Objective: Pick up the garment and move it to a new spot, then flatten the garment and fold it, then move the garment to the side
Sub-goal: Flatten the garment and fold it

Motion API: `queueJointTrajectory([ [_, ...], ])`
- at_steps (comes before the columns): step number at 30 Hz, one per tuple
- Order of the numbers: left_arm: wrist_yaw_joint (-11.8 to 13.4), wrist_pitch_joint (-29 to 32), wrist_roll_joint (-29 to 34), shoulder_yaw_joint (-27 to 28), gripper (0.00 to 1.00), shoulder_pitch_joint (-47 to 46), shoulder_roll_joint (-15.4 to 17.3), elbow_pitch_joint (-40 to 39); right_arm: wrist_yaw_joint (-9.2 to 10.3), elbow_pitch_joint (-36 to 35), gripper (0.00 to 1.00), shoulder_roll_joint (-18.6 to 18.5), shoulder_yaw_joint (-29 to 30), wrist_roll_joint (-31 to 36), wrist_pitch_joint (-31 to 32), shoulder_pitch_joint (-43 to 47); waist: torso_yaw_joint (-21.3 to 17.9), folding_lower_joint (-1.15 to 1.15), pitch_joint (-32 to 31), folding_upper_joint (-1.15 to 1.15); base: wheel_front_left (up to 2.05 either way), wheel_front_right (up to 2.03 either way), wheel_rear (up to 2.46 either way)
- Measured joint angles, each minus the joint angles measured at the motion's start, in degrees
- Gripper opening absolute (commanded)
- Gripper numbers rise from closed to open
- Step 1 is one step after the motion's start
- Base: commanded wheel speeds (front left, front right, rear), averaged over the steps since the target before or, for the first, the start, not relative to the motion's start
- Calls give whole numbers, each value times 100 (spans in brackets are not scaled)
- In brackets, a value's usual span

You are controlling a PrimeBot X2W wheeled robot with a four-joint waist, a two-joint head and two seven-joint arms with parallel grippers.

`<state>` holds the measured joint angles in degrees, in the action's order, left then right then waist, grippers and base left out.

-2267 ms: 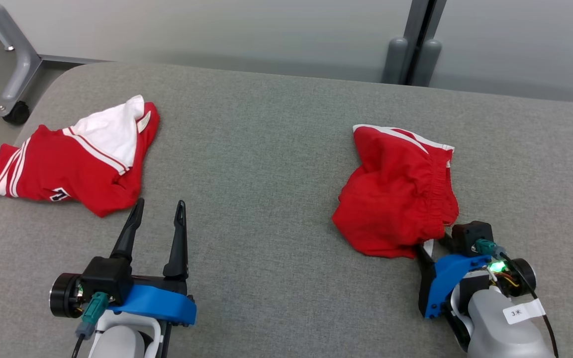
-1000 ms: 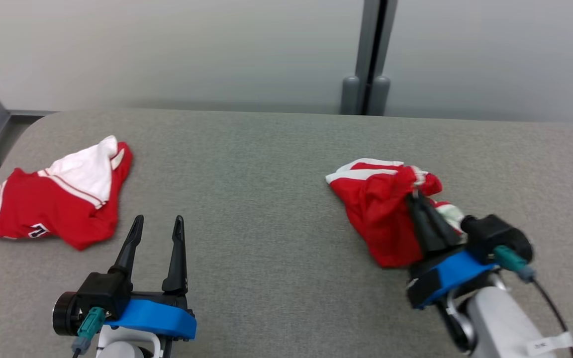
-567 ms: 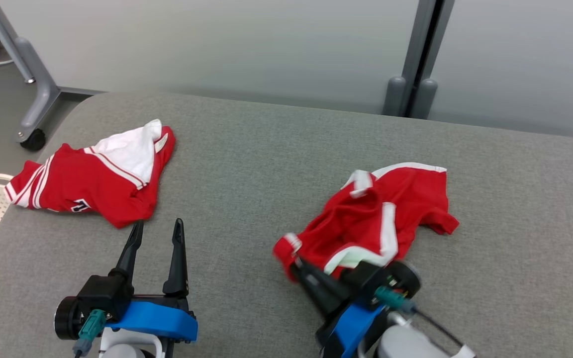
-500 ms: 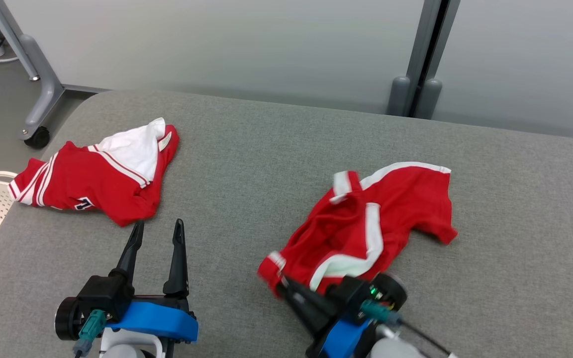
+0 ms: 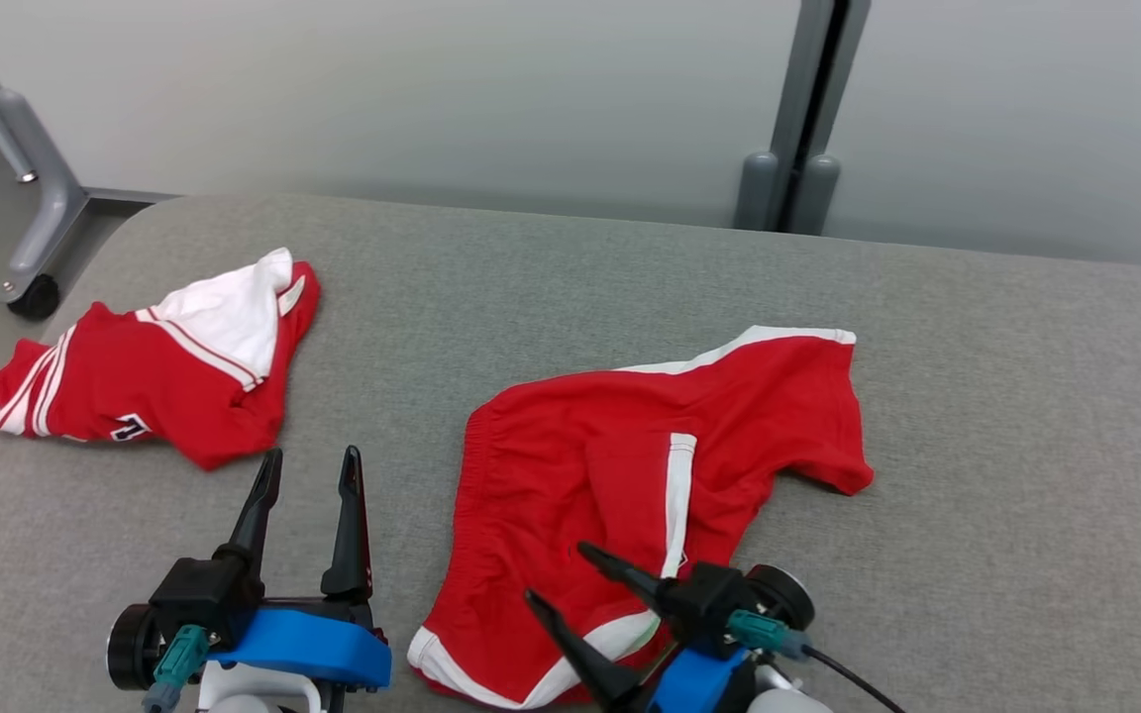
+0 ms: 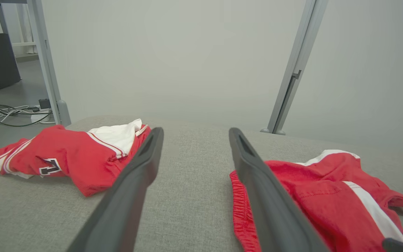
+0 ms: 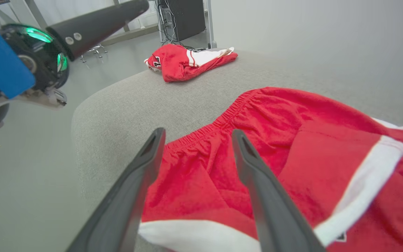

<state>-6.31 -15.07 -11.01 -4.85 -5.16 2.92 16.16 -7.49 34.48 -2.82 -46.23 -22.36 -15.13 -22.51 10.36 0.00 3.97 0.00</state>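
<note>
Closer, from the right wrist: gathered waistband of shorts under released right claw; left claw agape.

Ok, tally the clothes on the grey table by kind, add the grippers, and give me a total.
Red shorts with white trim: 1
Red and white top: 1
Grippers: 2, the left gripper and the right gripper, both open
Total: 4
</note>
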Motion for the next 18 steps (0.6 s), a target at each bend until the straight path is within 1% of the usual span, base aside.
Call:
queueJointTrajectory([
  [3,5,0,27,30,100,25,-1,8,0,-215,100,-26,492,244,1,248,-109,1,-45,0,0,0,0],
  [10,-1,0,160,129,100,143,-1,-14,1,-949,100,-320,1931,626,0,894,-389,1,-134,0,0,0,0],
  [14,-16,0,245,223,100,220,0,-46,1,-1312,100,-342,2749,808,1,1335,-520,0,-205,0,0,0,0],
  [18,-23,0,308,320,100,367,0,-91,1,-1571,100,-324,3395,976,1,1768,-646,0,-284,0,0,0,0],
])
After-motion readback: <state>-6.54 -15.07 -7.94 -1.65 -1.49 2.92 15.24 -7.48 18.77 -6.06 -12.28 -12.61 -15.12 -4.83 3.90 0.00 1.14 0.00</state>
